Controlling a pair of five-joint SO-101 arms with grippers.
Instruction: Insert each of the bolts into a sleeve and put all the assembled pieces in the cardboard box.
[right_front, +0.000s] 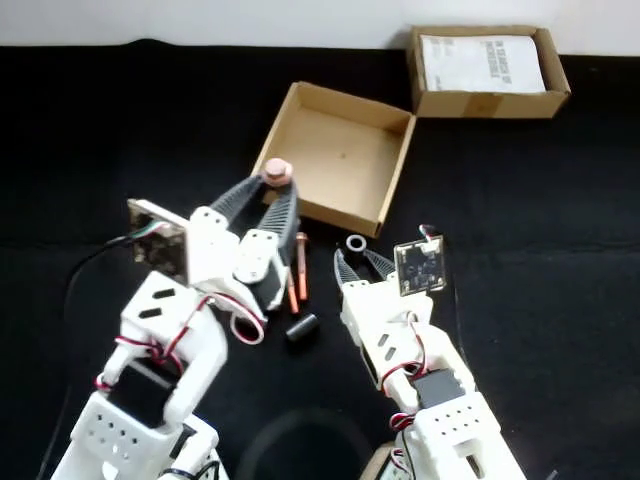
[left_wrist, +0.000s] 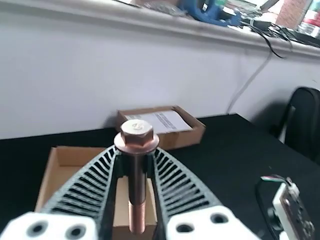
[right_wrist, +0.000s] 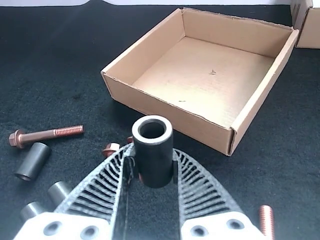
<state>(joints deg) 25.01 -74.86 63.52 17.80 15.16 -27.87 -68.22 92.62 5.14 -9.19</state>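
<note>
Clearly the joining step is in hand: each arm has its part, and nothing lies in the box (right_front: 340, 150) yet. The left gripper (right_front: 276, 192) is clamped on a bolt (right_front: 278, 172), head up past the fingertips, held by the box's corner as seen from above. The right gripper (right_front: 358, 262) grips a sleeve (right_front: 356, 243) upright, bore open at the top, just in front of the box's near wall. The two parts are apart.

Next, I judge, the bolt must be brought over the sleeve and lined up with the bore, which leaves little room for tilt. It is then pushed home before the pair goes into the box.

Spare bolts (right_front: 297, 270) lie between the arms, partly under the left gripper, so their count is unsure. The right wrist view has another bolt cut off at the edge and a head half hidden behind the gripper. Loose sleeves (right_wrist: 32, 161) there are partly covered too. Whether the held sleeve's bore is clear right through cannot be told.
</note>
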